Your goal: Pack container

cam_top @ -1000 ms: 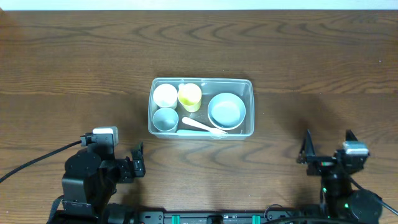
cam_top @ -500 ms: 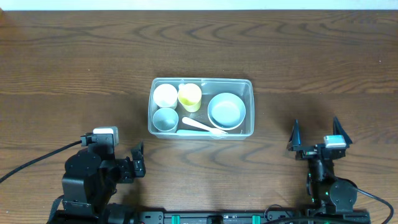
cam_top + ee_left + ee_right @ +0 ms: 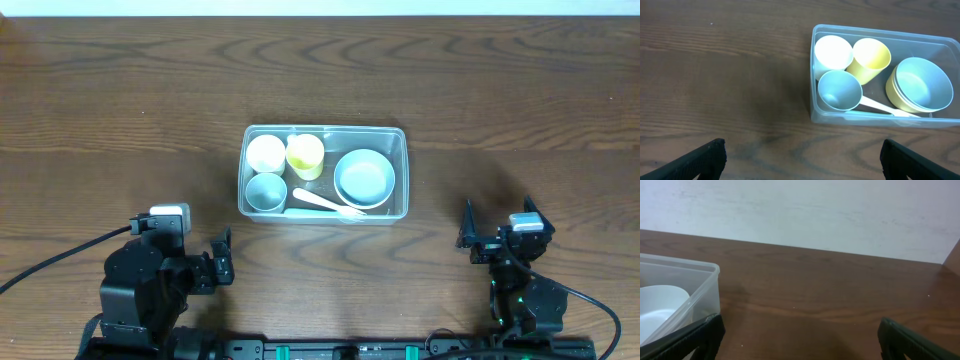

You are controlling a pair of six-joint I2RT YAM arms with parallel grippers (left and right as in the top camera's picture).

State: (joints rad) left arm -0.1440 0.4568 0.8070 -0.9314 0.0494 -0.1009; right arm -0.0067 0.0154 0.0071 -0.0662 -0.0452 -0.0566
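Observation:
The clear rectangular container sits at the table's middle. It holds a white cup, a yellow cup, a pale blue cup, stacked bowls and a white fork. The left wrist view shows the container with the same items. The right wrist view shows its right corner. My left gripper is open and empty near the front left edge. My right gripper is open and empty at the front right, apart from the container.
Bare brown wood table surrounds the container. A pale wall stands behind the table's far edge. A black cable runs from the left arm's wrist.
The right arm has turned and shifted left near the front edge, its open fingers now narrower in the overhead view. The left arm and the container have not moved.

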